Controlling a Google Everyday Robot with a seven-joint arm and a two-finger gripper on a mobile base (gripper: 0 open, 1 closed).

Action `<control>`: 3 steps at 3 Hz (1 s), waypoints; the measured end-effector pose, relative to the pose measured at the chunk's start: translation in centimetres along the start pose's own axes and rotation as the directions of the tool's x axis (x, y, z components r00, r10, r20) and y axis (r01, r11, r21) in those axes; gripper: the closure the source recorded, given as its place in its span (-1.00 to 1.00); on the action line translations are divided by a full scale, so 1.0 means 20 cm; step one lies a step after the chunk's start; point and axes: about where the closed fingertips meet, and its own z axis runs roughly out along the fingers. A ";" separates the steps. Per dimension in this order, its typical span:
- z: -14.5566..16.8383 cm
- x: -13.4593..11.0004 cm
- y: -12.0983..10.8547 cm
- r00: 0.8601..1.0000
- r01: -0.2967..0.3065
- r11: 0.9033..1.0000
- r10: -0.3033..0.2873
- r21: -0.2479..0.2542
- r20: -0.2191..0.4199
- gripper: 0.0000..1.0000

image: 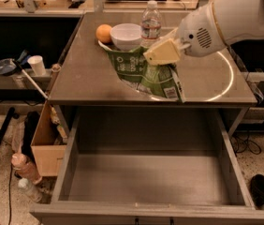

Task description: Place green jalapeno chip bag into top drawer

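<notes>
The green jalapeno chip bag (139, 71) is crinkled and hangs tilted over the front middle of the grey table (85, 74), its white barcode patch at the lower right end. My gripper (162, 54), with cream-coloured fingers on the white arm, is shut on the bag's upper edge and holds it over the middle of the table. The top drawer (150, 177) is pulled fully open below the table and holds nothing.
An orange (104, 33), a white bowl (126, 35) and a water bottle (151, 18) stand at the back of the table behind the bag. A cardboard box (45, 142) and bottles (25, 168) sit on the floor left of the drawer.
</notes>
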 end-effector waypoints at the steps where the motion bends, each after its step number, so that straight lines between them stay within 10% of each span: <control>1: -0.06 0.11 0.06 1.000 -0.006 1.000 0.006 -0.003 0.018 1.00; 3: -0.16 0.31 0.19 0.998 -0.010 1.000 0.011 -0.022 0.060 1.00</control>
